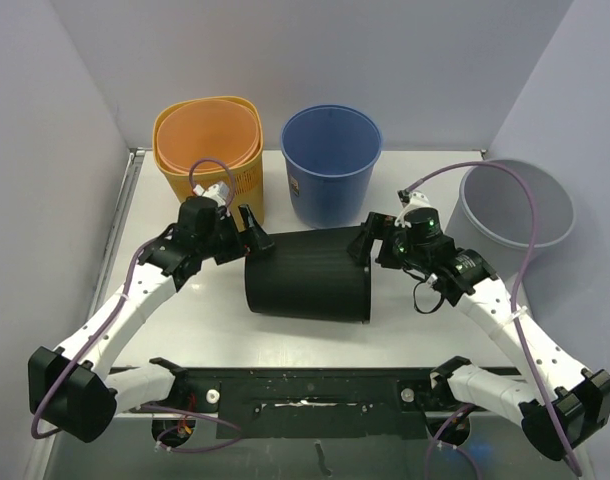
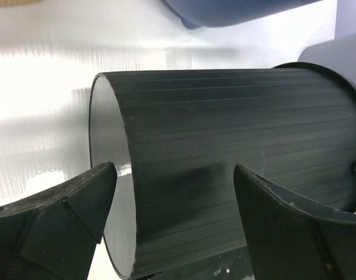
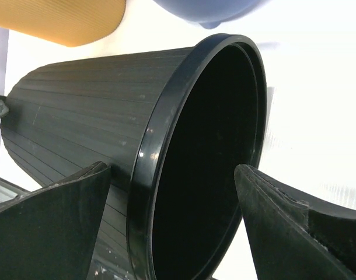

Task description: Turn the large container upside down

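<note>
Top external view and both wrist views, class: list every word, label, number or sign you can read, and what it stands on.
No text is readable in any view.
Blue bin: a small sticker low on its left side, too small to read.
Black container, orange baskets, grey bin: no markings seen.

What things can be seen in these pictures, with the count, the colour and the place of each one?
large container: one, black, lying on its side in the middle of the table, open end to the right
blue bucket: one, blue, upright, just behind the large container
baskets: apparently two, nested, orange-yellow, back left
grey bin: one, grey, upright, far right
table: one, white, under the large container
left gripper: one, black, open, at the container's closed end
right gripper: one, black, open, at the container's rim
</note>
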`<action>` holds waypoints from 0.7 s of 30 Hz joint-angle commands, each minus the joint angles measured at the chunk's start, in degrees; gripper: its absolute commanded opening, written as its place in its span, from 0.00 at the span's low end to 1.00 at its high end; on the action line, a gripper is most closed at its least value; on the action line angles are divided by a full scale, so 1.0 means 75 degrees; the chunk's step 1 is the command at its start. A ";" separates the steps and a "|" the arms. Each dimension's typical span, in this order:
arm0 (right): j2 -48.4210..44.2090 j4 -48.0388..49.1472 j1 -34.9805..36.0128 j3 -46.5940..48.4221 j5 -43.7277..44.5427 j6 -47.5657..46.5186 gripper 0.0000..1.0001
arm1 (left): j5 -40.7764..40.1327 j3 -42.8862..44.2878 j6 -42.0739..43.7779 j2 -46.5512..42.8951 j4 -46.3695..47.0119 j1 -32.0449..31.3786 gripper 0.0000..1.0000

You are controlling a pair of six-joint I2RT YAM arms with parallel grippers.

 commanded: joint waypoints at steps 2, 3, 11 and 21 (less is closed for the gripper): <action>-0.0055 -0.1610 0.0055 0.0742 -0.0232 -0.0377 0.92 | 0.1242 0.0329 0.0098 0.0066 0.0025 0.0315 0.82; -0.0127 -0.1690 0.0052 0.0869 -0.0222 -0.0383 0.92 | 0.1346 0.0315 0.0080 0.0082 0.0070 0.0326 0.82; -0.0516 -0.2050 0.0109 0.1097 -0.0045 -0.0069 0.83 | 0.1824 -0.0045 -0.0119 0.0095 0.0612 0.0363 0.82; -0.0515 -0.2032 0.0227 0.1176 -0.0006 0.0094 0.39 | 0.2045 -0.0096 -0.0122 0.0130 0.0792 0.0399 0.83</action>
